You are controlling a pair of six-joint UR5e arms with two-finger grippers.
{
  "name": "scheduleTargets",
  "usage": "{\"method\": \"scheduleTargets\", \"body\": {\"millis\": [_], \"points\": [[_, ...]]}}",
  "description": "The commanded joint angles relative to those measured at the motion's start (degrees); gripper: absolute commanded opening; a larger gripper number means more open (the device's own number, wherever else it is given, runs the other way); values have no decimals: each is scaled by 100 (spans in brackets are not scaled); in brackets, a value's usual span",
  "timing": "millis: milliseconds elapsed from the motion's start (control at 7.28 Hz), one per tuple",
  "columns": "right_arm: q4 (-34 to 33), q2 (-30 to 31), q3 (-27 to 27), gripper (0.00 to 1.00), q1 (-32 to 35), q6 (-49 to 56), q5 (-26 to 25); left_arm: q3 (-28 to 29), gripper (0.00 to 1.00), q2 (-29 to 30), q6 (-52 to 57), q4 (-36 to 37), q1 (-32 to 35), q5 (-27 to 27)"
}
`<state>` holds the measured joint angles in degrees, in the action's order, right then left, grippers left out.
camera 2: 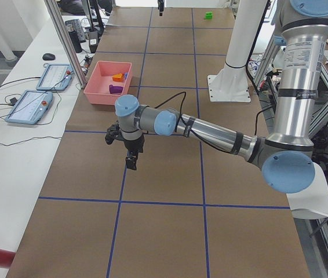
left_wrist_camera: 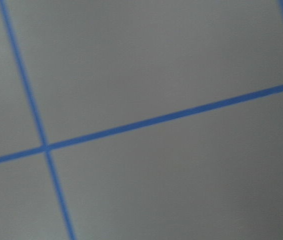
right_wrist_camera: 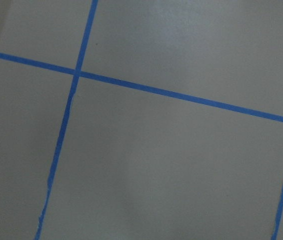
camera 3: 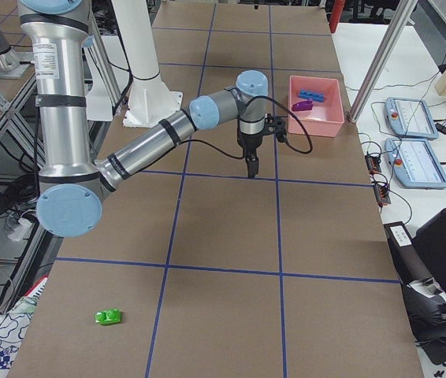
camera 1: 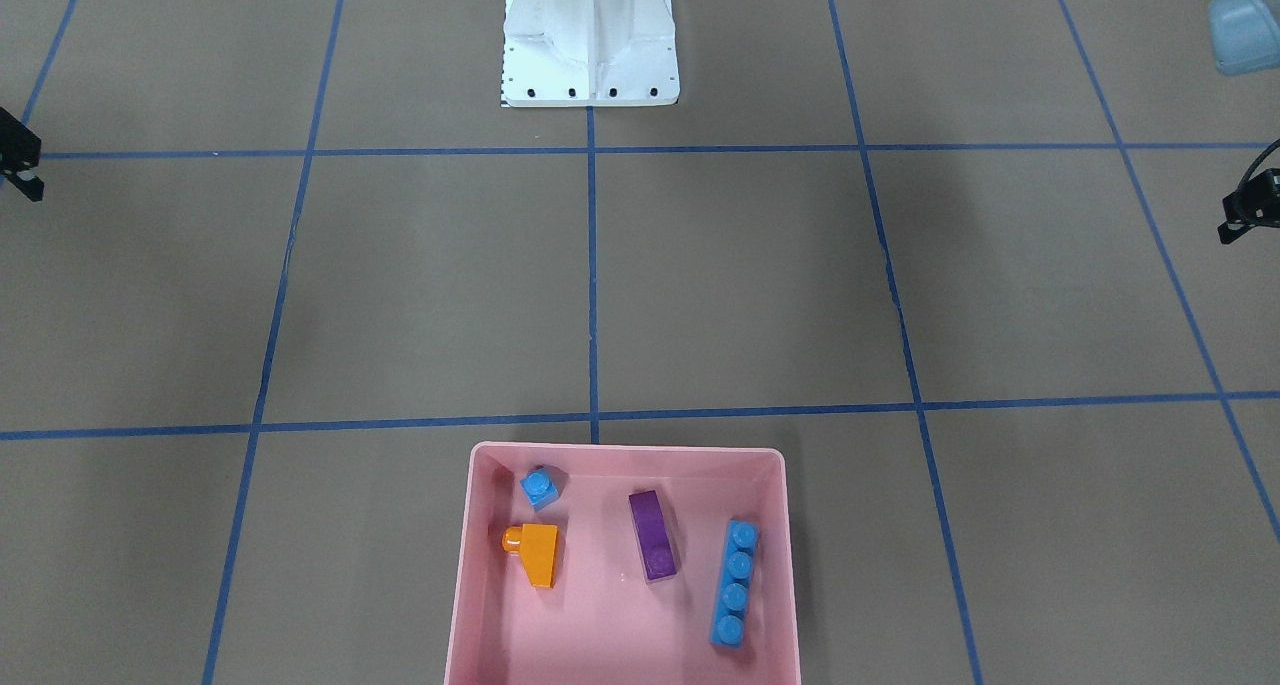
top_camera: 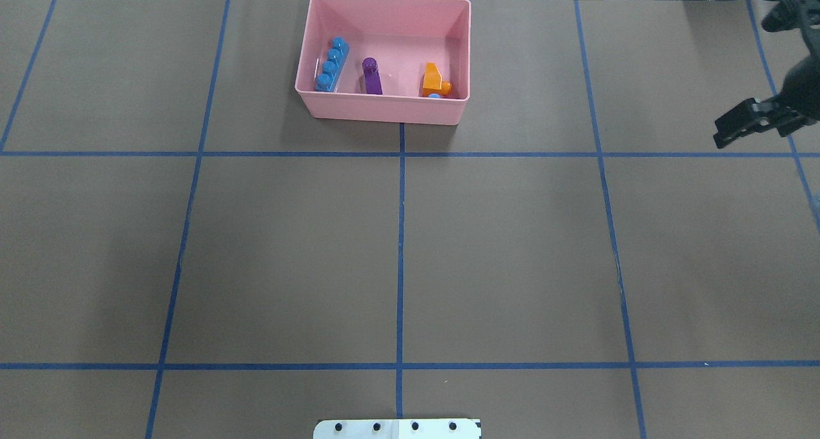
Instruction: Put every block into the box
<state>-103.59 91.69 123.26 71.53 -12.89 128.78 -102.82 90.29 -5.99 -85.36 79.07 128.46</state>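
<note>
The pink box [camera 1: 465, 575] holds the long blue brick [camera 1: 735, 585], the purple brick [camera 1: 652, 535], the orange sloped brick [camera 1: 535, 553] and the tiny blue brick [camera 1: 540, 487]. The box also shows in the overhead view [top_camera: 384, 109]. The green brick [camera 3: 109, 316] lies alone on the table far out on my right side and shows small in the exterior left view [camera 2: 208, 15]. My right gripper [top_camera: 721, 138] hangs above the table well right of the box, fingers open and empty. My left gripper [camera 1: 1228, 230] hangs at the left side, fingers open and empty.
The white robot base [camera 1: 590, 45] stands at the table's near-robot edge. Blue tape lines cross the brown table [top_camera: 512, 253]. Both wrist views show only bare table and tape. Control tablets [camera 3: 416, 138] lie beyond the box's side of the table.
</note>
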Motion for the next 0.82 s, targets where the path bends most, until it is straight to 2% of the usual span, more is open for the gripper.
{"method": "scheduleTargets", "body": {"millis": [0,137,412,549,687], "points": [[319,1206,31,99,607,1374,200,-19,100,-186,19,-312,188,-14],[914,1916,-12,99,652,1447,183,7,100,-196,19,-401,188,-14],[2982,3410,-353,100,784,1465,208,68,100,-213,19,-411,188,-23],[3907,3800,-886,100,793,1474,261,147,100,-213,28,-411,197,-32],[4874,3969,-1640,100,801,1465,401,148,100,-344,411,-411,197,-23]]}}
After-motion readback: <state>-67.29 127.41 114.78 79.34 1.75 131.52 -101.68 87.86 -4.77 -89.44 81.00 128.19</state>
